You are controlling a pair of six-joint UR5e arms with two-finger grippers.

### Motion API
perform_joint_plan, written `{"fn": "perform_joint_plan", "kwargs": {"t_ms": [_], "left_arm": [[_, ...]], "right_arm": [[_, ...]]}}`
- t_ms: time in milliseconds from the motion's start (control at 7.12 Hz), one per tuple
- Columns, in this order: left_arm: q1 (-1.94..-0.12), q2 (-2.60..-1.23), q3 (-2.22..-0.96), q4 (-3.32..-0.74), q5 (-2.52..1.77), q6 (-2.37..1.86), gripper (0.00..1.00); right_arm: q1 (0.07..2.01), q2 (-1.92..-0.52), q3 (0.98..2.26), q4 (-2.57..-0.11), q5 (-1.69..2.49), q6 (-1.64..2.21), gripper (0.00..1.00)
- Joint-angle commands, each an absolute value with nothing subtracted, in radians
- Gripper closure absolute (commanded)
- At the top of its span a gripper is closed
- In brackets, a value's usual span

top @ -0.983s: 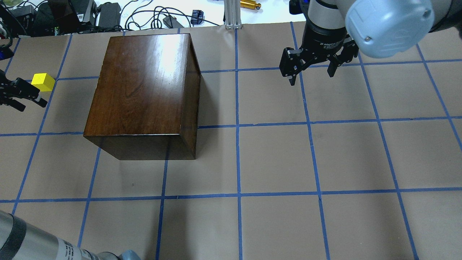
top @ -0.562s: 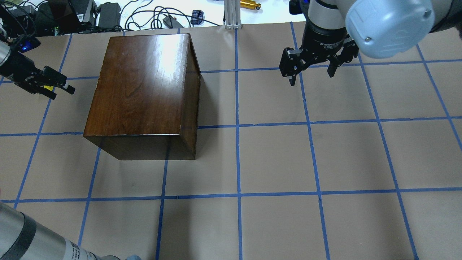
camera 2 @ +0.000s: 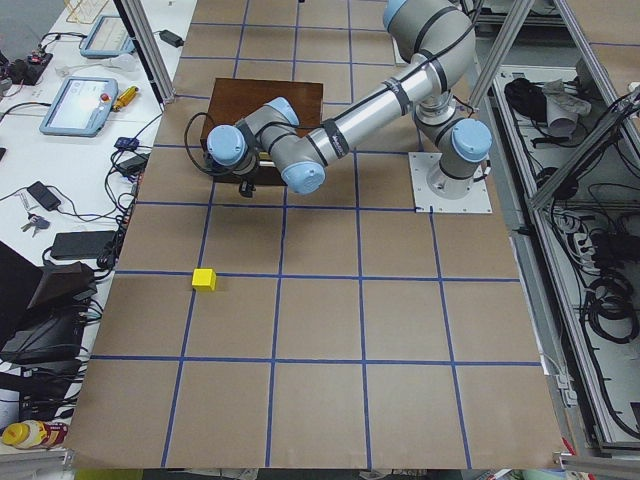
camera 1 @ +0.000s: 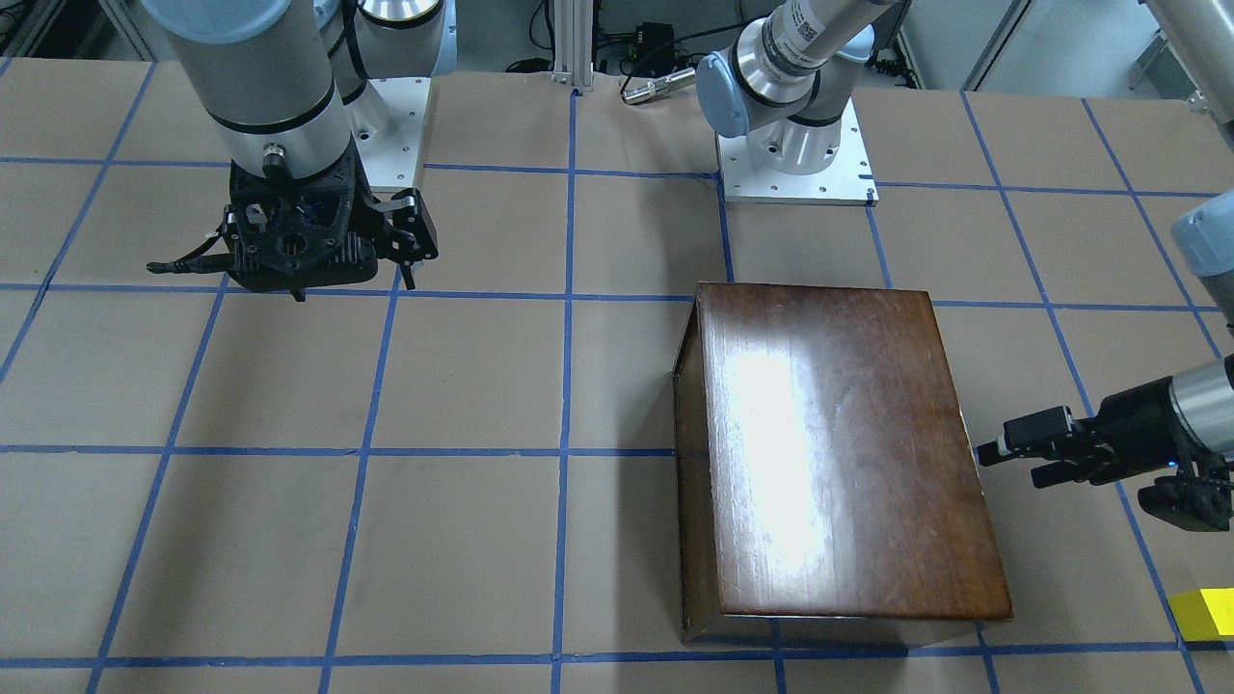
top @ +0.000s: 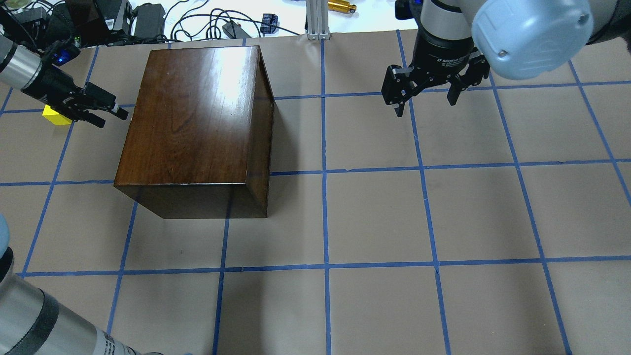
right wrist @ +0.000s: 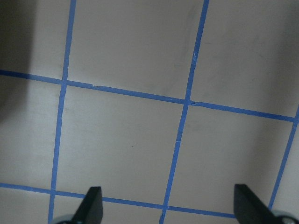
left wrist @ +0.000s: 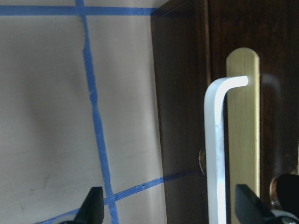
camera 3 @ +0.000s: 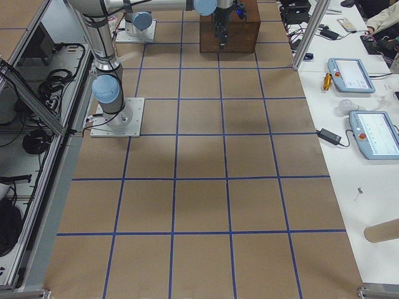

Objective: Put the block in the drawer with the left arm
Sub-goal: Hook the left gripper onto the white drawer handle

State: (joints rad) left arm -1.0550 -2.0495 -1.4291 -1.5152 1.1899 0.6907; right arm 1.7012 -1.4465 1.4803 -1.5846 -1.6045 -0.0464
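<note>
The yellow block (top: 52, 118) lies on the table left of the wooden cabinet (top: 192, 118); it also shows in the front view (camera 1: 1203, 614) and the left view (camera 2: 204, 279). My left gripper (top: 106, 111) is open and empty, between the block and the cabinet's left side, fingers pointing at the cabinet. In the left wrist view the gripper (left wrist: 170, 210) faces the drawer's dark front (left wrist: 182, 116), and the white handle (left wrist: 216, 154) stands close to one fingertip. The drawer is shut, so its pale tray is hidden. My right gripper (top: 425, 104) is open and empty, far right.
The cabinet (camera 1: 829, 453) stands on the brown table with blue tape grid lines (top: 325, 172). Cables, adapters and a metal post (top: 315, 19) lie along the far edge. The right wrist view shows only bare table (right wrist: 140, 140).
My left gripper has moved right and away from the robot, passing over the block toward the cabinet's left side. The block has not moved. The right arm has stayed still.
</note>
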Motion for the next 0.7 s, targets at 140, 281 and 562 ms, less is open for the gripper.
{"fn": "perform_joint_plan", "kwargs": {"t_ms": [140, 281, 562], "left_arm": [[-1.074, -2.085, -1.433, -1.514, 1.186, 0.687, 0.00], [-1.078, -2.095, -1.434, -1.513, 1.187, 0.687, 0.00], [-1.078, -2.103, -1.436, -1.497, 1.189, 0.689, 0.00]], "right_arm": [[1.701, -1.447, 1.480, -1.585, -1.605, -0.048, 0.00], [1.701, -1.447, 1.480, -1.585, -1.605, -0.046, 0.00], [1.701, -1.447, 1.480, -1.585, -1.605, -0.048, 0.00]]}}
